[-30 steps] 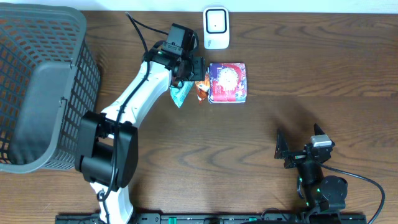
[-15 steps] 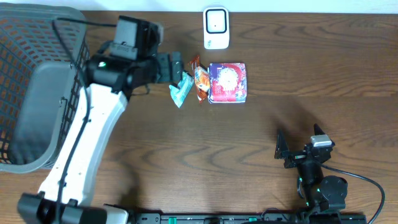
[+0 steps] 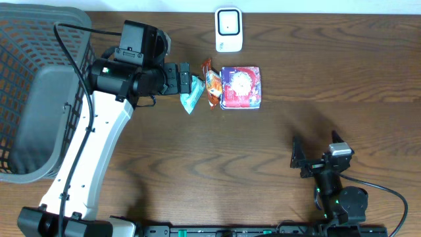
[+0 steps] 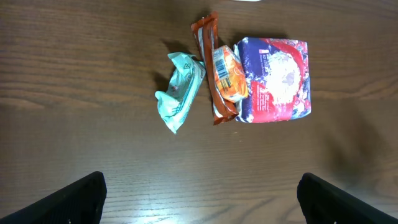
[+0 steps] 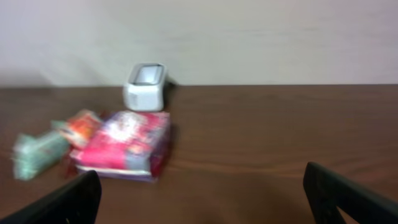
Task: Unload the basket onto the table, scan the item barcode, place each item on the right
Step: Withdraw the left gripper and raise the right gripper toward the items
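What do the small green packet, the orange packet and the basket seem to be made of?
The green packet is likely thin plastic film with a dull finish: it is crumpled and has pinched ends. The orange packet is probably printed plastic wrap, slightly glossy, with a crimped seal at its end. The basket looks like rigid grey plastic, with a moulded mesh wall and a smooth rim.

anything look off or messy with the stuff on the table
Mildly. The teal wrapper looks crumpled, and the orange packet overlaps the edge of the red-and-blue pack instead of lying flat. Nothing appears spilled or torn.
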Action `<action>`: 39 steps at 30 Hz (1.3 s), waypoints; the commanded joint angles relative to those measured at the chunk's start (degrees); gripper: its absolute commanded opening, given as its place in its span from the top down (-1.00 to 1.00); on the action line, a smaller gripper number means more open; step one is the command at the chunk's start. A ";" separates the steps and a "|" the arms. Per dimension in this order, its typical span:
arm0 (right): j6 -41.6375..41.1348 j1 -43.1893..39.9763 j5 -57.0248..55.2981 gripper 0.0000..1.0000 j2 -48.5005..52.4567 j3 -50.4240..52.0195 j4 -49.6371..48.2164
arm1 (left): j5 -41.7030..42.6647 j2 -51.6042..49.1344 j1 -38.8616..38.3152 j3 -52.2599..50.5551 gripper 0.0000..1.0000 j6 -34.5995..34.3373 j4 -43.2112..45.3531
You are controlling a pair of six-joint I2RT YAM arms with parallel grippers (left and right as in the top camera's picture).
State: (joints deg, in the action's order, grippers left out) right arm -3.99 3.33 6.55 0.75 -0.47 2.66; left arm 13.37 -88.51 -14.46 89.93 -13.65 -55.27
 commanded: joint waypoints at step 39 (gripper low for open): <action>7.89 -0.28 32.17 -0.99 74.49 -70.75 42.25 | -0.17 -0.22 0.02 0.39 -0.96 0.31 -0.17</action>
State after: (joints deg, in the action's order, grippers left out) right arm 2.79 3.22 30.26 72.86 -69.10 44.21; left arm 13.37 -88.51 -14.46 89.91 -13.65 -55.31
